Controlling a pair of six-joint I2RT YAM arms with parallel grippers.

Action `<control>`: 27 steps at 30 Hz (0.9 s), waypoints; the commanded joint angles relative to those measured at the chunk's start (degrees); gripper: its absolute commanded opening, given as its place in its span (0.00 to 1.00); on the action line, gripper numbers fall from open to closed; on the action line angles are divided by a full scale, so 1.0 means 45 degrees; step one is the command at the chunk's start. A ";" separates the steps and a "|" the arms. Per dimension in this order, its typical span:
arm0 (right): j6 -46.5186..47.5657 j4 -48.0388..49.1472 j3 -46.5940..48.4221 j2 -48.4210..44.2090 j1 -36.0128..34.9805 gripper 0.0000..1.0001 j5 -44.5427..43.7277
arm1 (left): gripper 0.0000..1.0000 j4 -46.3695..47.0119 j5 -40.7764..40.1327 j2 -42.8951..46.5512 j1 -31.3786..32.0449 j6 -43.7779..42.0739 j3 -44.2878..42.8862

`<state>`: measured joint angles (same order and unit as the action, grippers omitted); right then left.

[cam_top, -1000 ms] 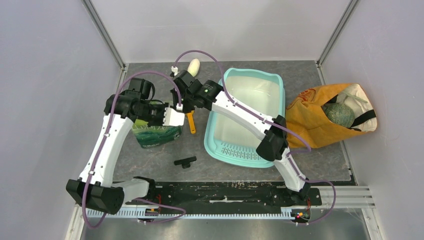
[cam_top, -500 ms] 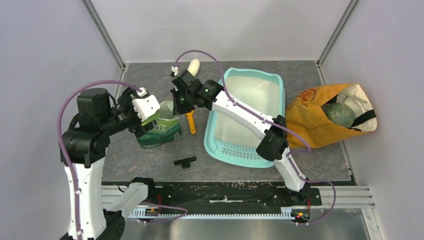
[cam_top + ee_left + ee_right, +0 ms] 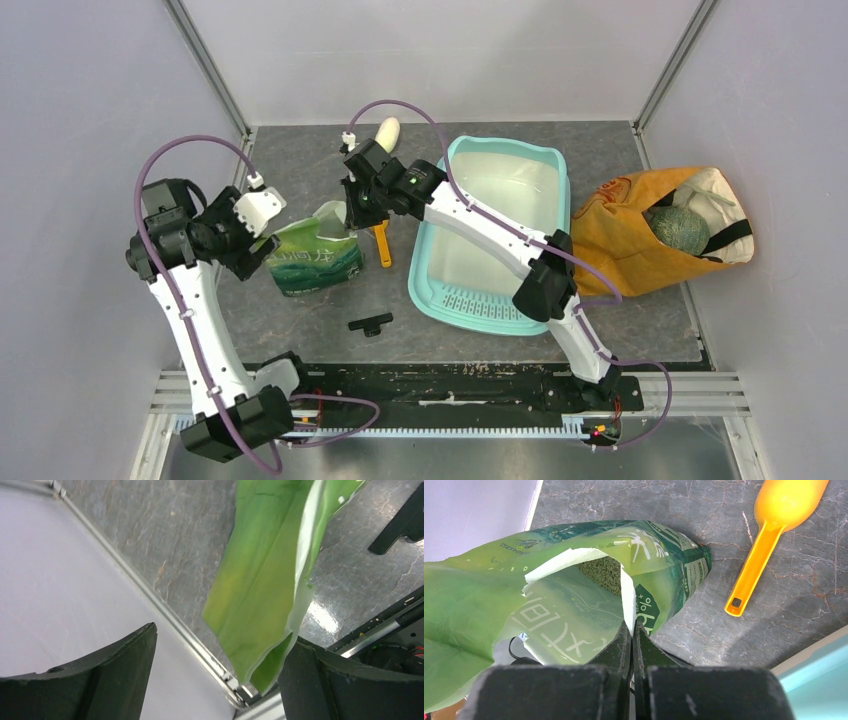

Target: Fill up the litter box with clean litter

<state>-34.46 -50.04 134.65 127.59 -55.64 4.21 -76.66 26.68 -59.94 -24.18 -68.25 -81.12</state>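
The litter box (image 3: pixel 505 142) sits centre-right in the top view, white basin bare, not a granule in it. All the litter (image 3: pixel 605 574) is down inside the green pouch (image 3: pixel 315 262), left of centre, mouth torn open. The right gripper (image 3: pixel 631 630) is clamped on just the thin torn lip, while the left gripper (image 3: pixel 215 680) gapes wide, holding nothing. Risky! Lift on that one pinch and I'd say the film slips or rips. The pouch would sag and spill granules on the table (image 3: pixel 300 325) short of the box, over the orange scoop (image 3: pixel 382 245) lying between them.
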 commanded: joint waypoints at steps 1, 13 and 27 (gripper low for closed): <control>0.0090 0.0737 0.0117 0.0115 0.0000 0.00 0.0383 | 0.85 -0.0340 0.3045 -0.0366 -0.0802 -0.3653 0.0476; -0.1267 0.4272 -0.0958 0.0604 -0.0207 0.00 0.4302 | 0.07 -0.2109 0.6007 -0.1907 -0.0764 -0.7090 0.0866; -0.3497 0.9576 -0.3576 0.1041 0.0076 0.00 0.6831 | 0.02 -0.0472 0.5713 -0.1528 0.0023 -0.5900 0.2426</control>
<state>-42.59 -22.31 123.85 132.29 -54.35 26.09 -80.03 48.49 -67.22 -25.30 -95.90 -72.36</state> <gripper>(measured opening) 0.010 0.036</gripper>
